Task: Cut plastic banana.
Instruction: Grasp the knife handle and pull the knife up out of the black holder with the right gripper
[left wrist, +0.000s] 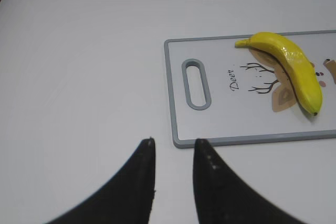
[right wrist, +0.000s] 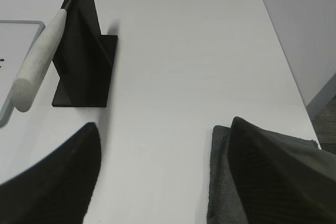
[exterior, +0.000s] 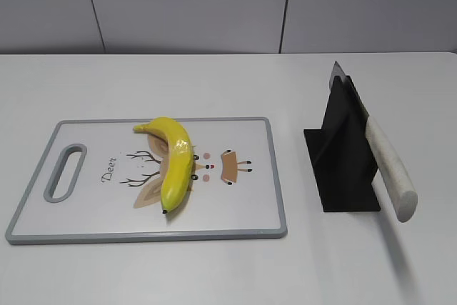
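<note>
The plastic banana (exterior: 175,164) is glossy yellow with dark tips. The cutting board (exterior: 243,208) is white, grey-rimmed, printed with a brown deer drawing. The knife (exterior: 389,169) has a speckled off-white handle; its stand (exterior: 343,155) is black. The worktop (exterior: 214,269) is white.

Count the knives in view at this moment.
1. The knife rests in the black stand, right of the cutting board, with its pale handle sticking out toward the camera. No other knife is visible.
</note>
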Robot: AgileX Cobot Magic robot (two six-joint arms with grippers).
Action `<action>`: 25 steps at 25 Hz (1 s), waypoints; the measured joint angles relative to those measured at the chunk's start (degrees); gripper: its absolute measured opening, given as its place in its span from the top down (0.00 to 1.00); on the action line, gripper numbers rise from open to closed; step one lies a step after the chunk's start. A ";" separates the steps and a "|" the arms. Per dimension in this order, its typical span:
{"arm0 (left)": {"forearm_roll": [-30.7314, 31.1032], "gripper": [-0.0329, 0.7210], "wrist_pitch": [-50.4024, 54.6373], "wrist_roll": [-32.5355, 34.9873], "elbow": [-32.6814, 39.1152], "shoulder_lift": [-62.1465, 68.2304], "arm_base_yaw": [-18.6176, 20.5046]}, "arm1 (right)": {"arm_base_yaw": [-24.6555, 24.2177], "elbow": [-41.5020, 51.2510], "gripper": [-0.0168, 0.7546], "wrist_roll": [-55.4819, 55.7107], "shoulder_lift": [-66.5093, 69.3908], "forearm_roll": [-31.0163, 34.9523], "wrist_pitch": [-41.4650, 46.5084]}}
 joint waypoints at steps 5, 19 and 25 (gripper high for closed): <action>0.00 0.64 0.00 0.00 0.00 0.00 0.00 | 0.00 0.00 0.24 0.00 0.00 0.00 0.05; 0.00 0.64 0.00 -0.04 0.00 -0.04 0.00 | 0.00 0.00 0.24 0.00 0.00 0.05 0.05; 0.00 0.64 0.00 0.02 0.00 -0.04 0.00 | 0.00 0.00 0.24 0.00 0.00 0.10 0.05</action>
